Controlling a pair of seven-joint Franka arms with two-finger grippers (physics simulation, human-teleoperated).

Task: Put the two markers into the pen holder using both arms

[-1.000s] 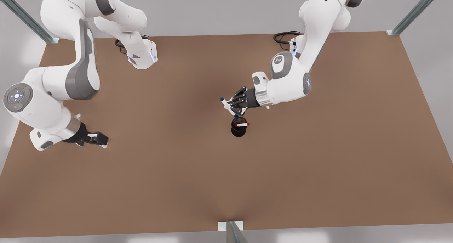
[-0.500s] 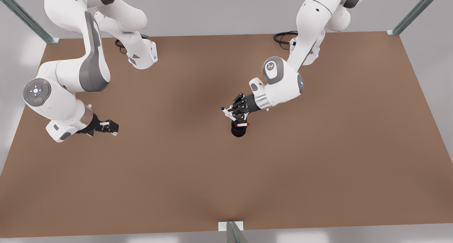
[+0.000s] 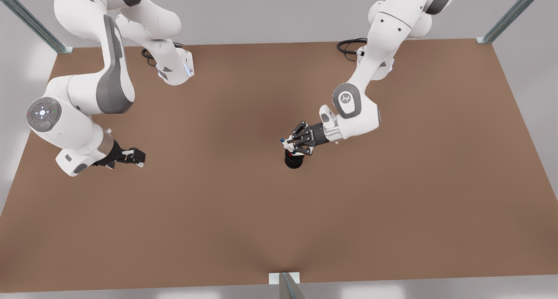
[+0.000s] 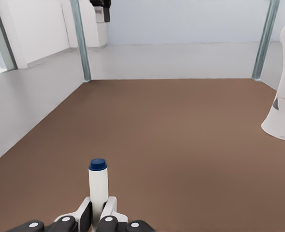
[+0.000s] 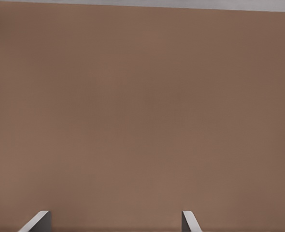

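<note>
While the left gripper (image 3: 291, 145) hangs right above the pen holder (image 3: 294, 161) near the tabletop (image 3: 392, 194) centre, its fingers (image 4: 108, 209) are clamped narrow on the blue-capped marker (image 4: 98, 186), cap end sticking out past the fingertips. In the front view the marker lies tilted, blue cap at the front view's left of the cup, so I judge the insert step is in hand but not done. A bit of red shows at the cup mouth under the gripper, probably the red-capped marker (image 3: 290, 154) already in; mostly hidden, can't confirm how it sits. Risks: if the tilt isn't taken out before release, the lower end could catch the rim and the marker drops onto the tabletop beside the cup. The cup looks light and narrow, so a finger or barrel pressing sideways on the rim may tip it and spill the red one. The red marker may also block the opening if it leans across. The right gripper (image 3: 130, 156) waits well apart at the front view's left, high over bare tabletop, fingers (image 5: 190, 221) spread wide, holding nothing. Nothing else near the cup; cables sit far back by the arm bases.
</note>
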